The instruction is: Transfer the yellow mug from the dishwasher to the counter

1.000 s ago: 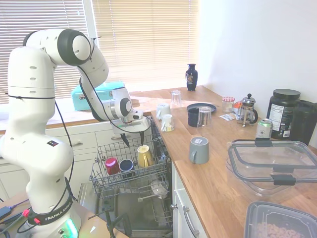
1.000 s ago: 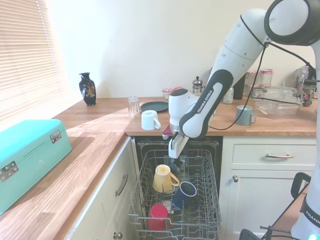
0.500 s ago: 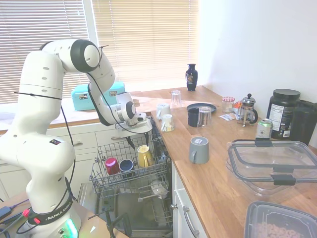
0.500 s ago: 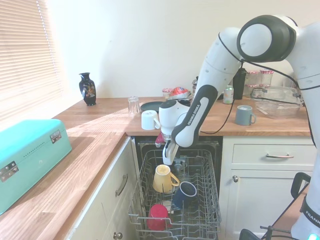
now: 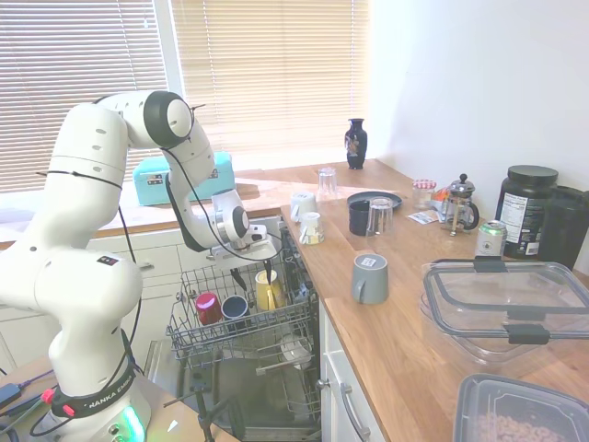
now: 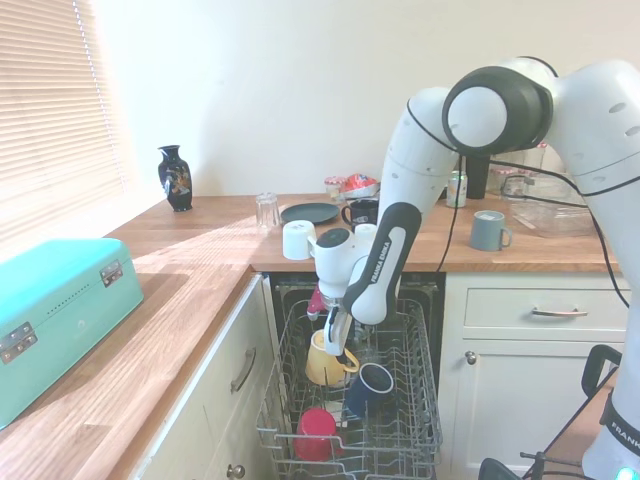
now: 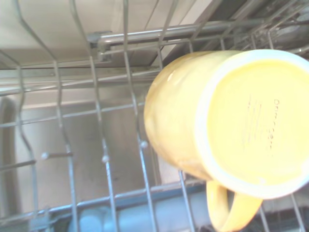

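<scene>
Mug first: the yellow mug (image 5: 268, 289) sits upside down in the wire rack (image 5: 207, 322) of the open dishwasher (image 6: 415, 300), base up and tilted, with its handle (image 6: 347, 362) sticking out toward the dark blue cup (image 6: 372, 387). That blue cup lies just beside the yellow mug in the same rack, and a red cup (image 6: 317, 430) stands a little further along, nearer the rack's front edge. From the wrist view the yellow mug (image 7: 227, 135) fills much of the picture, its pale base ring facing the camera, faint print on it, wire bars beneath it.

The gripper (image 6: 337, 347) hangs right over the yellow mug, its fingers (image 5: 268, 269) pointing down and reaching the mug's upturned base. The jaws are parted.

Above the yellow mug runs the wooden counter (image 5: 405, 322). On it, well apart from the mug, stand a grey mug (image 5: 369, 277), a white mug (image 6: 298, 240), a clear glass (image 6: 266, 209), a dark plate (image 6: 309, 212) and a small dark vase (image 5: 356, 144). A teal box (image 6: 55, 315) rests on the counter by the window.
</scene>
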Motion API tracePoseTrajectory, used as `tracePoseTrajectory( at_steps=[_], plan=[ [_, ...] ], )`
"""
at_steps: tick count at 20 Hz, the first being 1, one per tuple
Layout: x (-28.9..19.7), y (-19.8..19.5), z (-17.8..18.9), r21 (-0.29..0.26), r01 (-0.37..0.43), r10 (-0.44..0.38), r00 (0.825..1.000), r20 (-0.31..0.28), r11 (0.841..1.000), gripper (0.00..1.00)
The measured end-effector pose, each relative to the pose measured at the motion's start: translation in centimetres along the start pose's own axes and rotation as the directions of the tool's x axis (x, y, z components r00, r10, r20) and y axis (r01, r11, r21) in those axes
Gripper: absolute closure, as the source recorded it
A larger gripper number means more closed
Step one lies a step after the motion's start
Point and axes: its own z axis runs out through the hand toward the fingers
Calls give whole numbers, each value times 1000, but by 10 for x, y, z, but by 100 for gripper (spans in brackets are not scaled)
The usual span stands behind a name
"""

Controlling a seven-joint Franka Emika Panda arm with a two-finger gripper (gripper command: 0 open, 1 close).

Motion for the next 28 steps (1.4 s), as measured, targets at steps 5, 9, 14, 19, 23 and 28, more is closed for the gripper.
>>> tracePoseTrajectory(
  at_steps=[5,9,14,19,23,28],
  plan=[
    [-2,-9,17,-3,18,-19,999,-36,1000,0],
    [-6,-10,37,-4,-1,1,999,-53,1000,0],
    [-3,-13,50,2,-9,9,998,-69,1000,0],
    [4,-11,57,8,-7,8,997,-71,1000,0],
    [12,-9,62,14,-7,8,997,-71,1000,0],
    [15,-3,77,22,-5,6,999,-52,1000,0]
  ],
)
